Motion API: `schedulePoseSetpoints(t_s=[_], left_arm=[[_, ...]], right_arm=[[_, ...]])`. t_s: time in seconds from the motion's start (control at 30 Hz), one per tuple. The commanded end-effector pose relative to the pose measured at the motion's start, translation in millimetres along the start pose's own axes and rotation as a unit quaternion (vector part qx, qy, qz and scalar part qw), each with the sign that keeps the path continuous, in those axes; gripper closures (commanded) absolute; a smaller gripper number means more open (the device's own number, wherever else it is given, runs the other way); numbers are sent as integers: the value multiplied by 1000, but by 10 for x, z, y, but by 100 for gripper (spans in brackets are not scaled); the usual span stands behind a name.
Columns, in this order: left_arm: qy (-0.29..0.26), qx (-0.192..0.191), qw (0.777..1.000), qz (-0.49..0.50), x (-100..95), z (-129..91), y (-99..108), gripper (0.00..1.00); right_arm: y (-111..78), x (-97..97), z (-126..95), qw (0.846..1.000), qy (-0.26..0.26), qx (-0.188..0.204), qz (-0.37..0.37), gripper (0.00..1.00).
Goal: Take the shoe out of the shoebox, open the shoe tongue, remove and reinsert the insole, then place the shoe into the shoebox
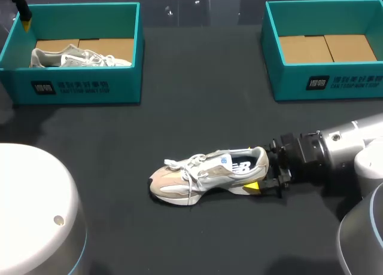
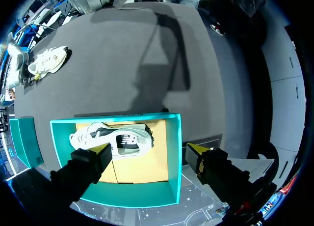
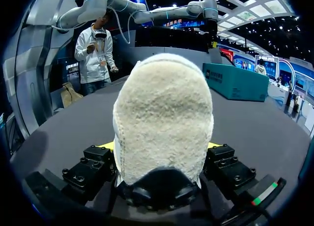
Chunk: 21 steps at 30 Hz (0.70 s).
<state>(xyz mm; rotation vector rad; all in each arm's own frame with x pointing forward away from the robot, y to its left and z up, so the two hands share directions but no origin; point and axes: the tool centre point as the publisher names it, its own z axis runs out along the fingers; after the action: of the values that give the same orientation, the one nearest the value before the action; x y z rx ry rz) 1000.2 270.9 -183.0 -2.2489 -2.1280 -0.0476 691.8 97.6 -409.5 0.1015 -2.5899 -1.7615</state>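
A beige and white shoe (image 1: 203,176) sits on its sole at the middle of the dark table, toe to the left. My right gripper (image 1: 263,170) is at its heel; in the right wrist view the fleece-lined heel (image 3: 164,118) fills the gap, with both fingers (image 3: 95,167) pressed to its sides. My left gripper (image 1: 23,15) hangs open above the far edge of the left teal shoebox (image 1: 84,86). A second pale shoe (image 2: 113,140) lies in this box (image 2: 174,157), under the open left gripper (image 2: 147,150).
An empty teal shoebox (image 1: 323,83) with a cardboard floor stands at the back right. Bare dark table lies between the two boxes and in front of the shoe.
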Motion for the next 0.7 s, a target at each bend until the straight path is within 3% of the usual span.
schedulePoseSetpoints(t_s=[0.03, 0.53, 0.7], left_arm=[[1, -1, 1000, 0, 2, 4, -4, 0], [1, -1, 1000, 0, 2, 4, -4, 0], [10, 3, 995, -102, -103, -115, -155, 0]], right_arm=[[-12, -16, 18, 1000, 3, 1, 0, 100], [-12, -16, 18, 1000, 3, 1, 0, 100], [-12, -16, 18, 1000, 3, 1, 0, 100]])
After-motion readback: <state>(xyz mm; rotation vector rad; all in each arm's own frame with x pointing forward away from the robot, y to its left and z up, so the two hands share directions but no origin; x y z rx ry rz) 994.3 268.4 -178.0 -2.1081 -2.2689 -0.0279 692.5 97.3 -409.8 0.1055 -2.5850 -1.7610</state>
